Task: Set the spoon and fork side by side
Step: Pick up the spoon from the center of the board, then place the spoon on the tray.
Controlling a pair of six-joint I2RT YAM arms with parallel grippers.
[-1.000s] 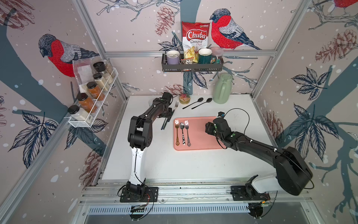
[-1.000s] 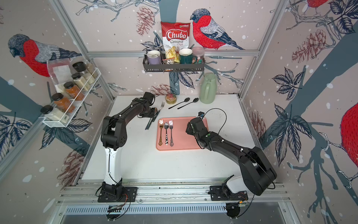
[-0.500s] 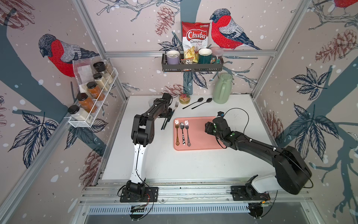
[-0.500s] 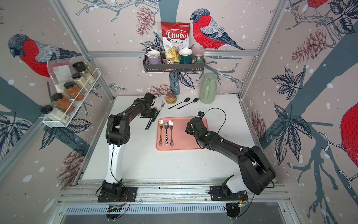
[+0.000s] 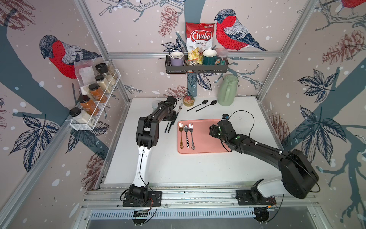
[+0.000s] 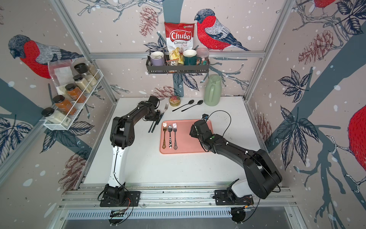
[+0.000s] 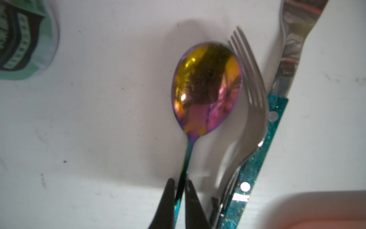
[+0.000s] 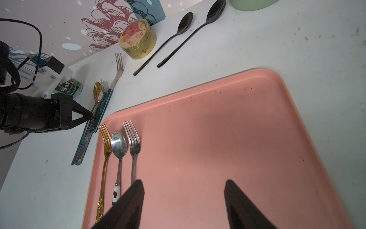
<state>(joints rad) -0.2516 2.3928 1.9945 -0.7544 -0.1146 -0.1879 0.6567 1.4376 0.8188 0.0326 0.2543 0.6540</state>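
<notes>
An iridescent spoon lies on the white table, its bowl touching the tines of a silver fork beside it. My left gripper is shut on the spoon's thin handle, with a teal-handled utensil just beyond the fork. In both top views the left gripper sits left of the pink tray, and its tip shows in the right wrist view. On the tray lie a gold fork, a patterned-handle spoon and a silver fork, parallel. My right gripper hangs open over the tray.
Two black spoons, a gold tin and a green jug stand at the back. A small green-labelled cup sits behind the left gripper. Racks hang on the back and left walls.
The left gripper's jaws have closed onto the spoon's handle, and that arm's elbow has shifted slightly. The right arm has hardly moved.
</notes>
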